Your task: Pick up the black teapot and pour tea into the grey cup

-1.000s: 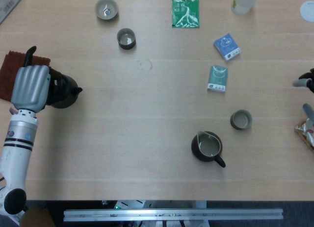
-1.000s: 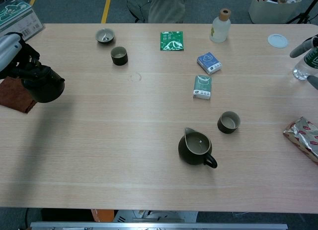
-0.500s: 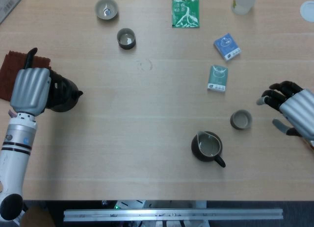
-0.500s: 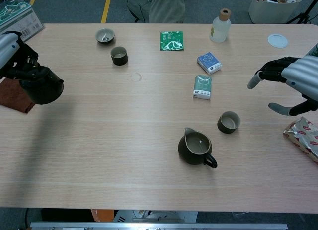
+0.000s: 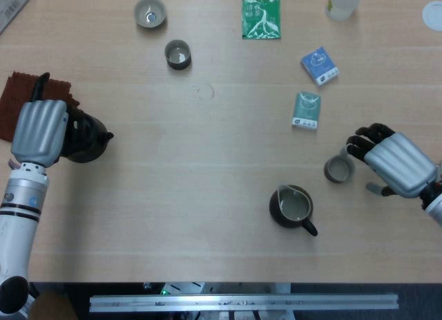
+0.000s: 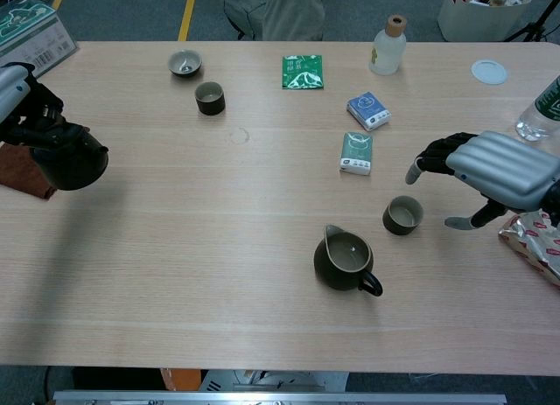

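Note:
My left hand point(image 5: 40, 132) grips the black teapot point(image 5: 88, 139) at the table's left edge, its spout pointing right. In the chest view the teapot point(image 6: 70, 160) hangs partly in front of the brown cloth point(image 6: 17, 164). A grey cup point(image 5: 338, 169) stands at the right centre. My right hand point(image 5: 390, 162) is right beside it with its fingers spread and holds nothing. Its fingertips point(image 6: 422, 164) reach over the far side of the cup point(image 6: 402, 214), and the thumb lies to the cup's right.
A dark pitcher point(image 5: 291, 206) with liquid stands near the front, left of the grey cup. Two more cups point(image 5: 150, 12) point(image 5: 177, 54) sit at the back left. A green packet point(image 5: 261, 18), two small boxes point(image 5: 320, 64) point(image 5: 306, 110), a bottle point(image 5: 342, 2) and a foil bag point(image 6: 534, 243) lie to the right.
My right hand has come in from the right edge and now sits next to the grey cup. The left hand with the teapot has drifted slightly left.

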`<act>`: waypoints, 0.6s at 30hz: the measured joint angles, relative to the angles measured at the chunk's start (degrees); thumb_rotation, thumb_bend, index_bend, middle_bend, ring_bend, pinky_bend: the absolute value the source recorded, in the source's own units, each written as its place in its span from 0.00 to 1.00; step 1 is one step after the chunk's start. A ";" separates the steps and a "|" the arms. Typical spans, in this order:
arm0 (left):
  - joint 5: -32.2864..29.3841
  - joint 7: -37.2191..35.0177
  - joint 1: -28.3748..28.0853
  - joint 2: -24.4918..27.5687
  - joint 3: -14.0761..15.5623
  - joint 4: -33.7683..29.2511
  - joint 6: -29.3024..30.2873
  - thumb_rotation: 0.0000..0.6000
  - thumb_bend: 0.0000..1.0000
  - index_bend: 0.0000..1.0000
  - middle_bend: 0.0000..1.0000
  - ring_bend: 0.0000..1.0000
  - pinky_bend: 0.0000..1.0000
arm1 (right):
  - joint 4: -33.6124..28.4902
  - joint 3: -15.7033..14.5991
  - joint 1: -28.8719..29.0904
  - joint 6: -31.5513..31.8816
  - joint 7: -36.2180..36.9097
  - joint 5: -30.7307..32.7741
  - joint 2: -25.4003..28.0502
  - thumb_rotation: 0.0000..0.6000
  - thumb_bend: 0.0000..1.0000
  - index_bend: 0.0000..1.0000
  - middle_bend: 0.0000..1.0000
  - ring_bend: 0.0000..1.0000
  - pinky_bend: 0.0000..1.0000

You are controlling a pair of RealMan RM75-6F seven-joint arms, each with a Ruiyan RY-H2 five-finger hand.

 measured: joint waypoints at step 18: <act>-0.50 -0.71 0.76 0.95 0.18 -0.05 -0.29 0.90 0.36 0.90 0.99 0.78 0.00 | 7.74 -0.56 3.17 -4.17 -3.32 3.09 -8.87 1.00 0.19 0.32 0.30 0.20 0.22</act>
